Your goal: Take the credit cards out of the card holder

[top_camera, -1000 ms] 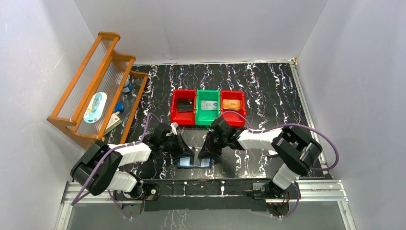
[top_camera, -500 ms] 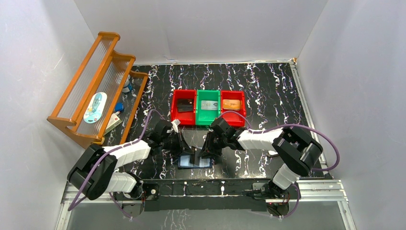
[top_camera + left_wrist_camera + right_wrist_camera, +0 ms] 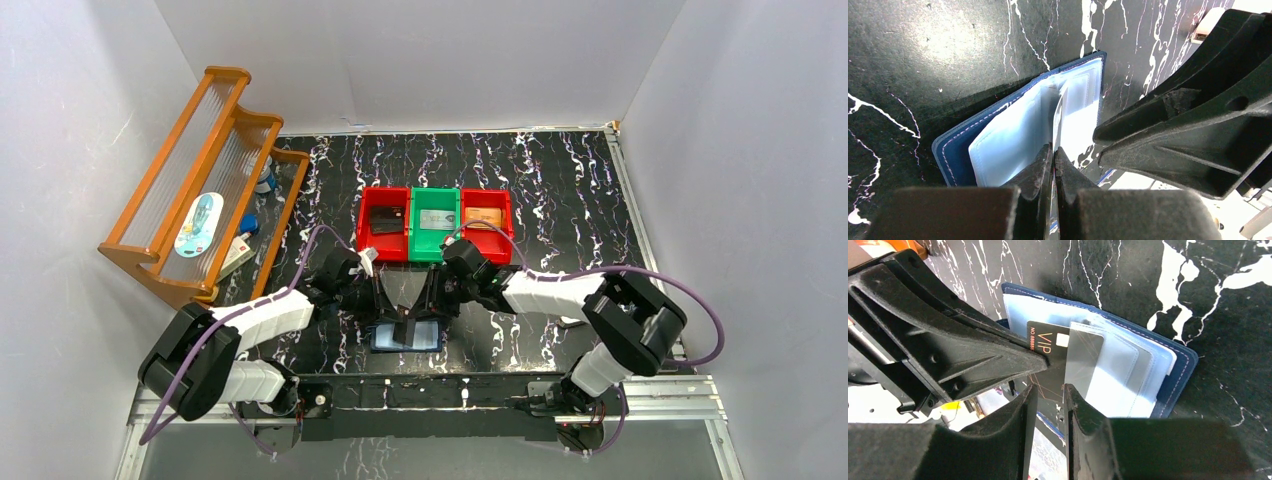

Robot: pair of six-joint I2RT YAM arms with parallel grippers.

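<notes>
Left claw [image 3: 1053,148] pinches black card [image 3: 1048,347] standing upright, mid-frame, partly out of holder [image 3: 1179,371]; right claw [image 3: 1049,388] narrow, grip unclear.

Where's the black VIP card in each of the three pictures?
Top view: the card is low centre, upright over the holder.
Left wrist: an edge-on sliver at centre, pinched by the left claw.
Right wrist: face-on, left of centre, lettering showing.
Shared landmark: the blue holder under it.
</notes>
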